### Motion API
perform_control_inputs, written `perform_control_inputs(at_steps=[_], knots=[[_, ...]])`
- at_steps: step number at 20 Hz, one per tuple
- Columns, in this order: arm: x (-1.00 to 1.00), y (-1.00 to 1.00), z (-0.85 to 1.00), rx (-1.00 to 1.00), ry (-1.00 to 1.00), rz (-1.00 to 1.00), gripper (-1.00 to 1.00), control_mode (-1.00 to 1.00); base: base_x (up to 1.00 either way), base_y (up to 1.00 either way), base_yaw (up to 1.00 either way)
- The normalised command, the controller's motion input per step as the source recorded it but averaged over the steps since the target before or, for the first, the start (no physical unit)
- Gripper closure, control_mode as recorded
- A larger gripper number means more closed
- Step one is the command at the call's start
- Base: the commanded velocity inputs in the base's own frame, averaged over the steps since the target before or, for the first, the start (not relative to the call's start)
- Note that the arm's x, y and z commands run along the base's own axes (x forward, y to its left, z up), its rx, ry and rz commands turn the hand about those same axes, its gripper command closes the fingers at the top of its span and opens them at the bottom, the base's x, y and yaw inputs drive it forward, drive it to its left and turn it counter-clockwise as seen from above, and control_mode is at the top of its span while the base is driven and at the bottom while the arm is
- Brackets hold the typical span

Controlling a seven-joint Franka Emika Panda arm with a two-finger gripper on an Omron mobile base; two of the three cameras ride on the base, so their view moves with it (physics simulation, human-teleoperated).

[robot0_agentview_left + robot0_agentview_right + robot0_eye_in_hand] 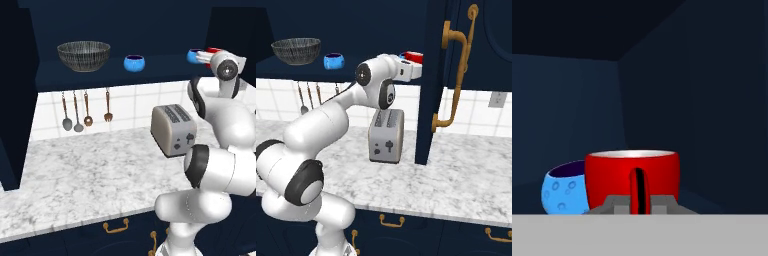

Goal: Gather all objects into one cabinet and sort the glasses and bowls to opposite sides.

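Holding the red mug [632, 182] by its handle, jaws clenched on it, deep at the cabinet [150, 20] shelf's right end beside a blue cup [562, 192]. Set it down level first, then let go.

We look from three spots. In the left base view we stand behind the arm [215, 165], on its left, and look forward and down over the marble counter [75, 180] and up to the cabinet [100, 72] shelf. The arm sits at the lower right there.

In the right base view we stand behind the arm on its right, and the arm sits at the lower left.

Both views share the toaster [173, 130], the striped bowl [83, 55], one blue cup [134, 63] and the hanging spoons [75, 112].

The hand view is very near. It looks level into the cabinet's dark corner, right at the red mug [632, 182], with a second blue cup [564, 192] just beside it.
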Motion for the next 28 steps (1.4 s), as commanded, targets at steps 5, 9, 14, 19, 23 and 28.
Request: perform_control_inputs(at_steps=[5, 9, 14, 19, 23, 28], knots=[[-0.06, 0.00, -0.08, 0.00, 0.08, 0.00, 1.00, -1.00, 0.00, 0.00, 0.00], [-0.12, 0.00, -0.15, 0.00, 0.07, 0.00, 1.00, -1.00, 0.00, 0.00, 0.00], [0.18, 0.00, 0.00, 0.00, 0.01, 0.00, 1.00, -1.00, 0.00, 0.00, 0.00], [0.40, 0.00, 0.00, 0.00, 0.01, 0.00, 1.00, -1.00, 0.00, 0.00, 0.00], [0.28, -0.11, 0.00, 0.00, 0.00, 0.00, 1.00, -1.00, 0.00, 0.00, 0.00], [0.20, -0.24, 0.00, 0.00, 0.00, 0.00, 1.00, -1.00, 0.00, 0.00, 0.00]])
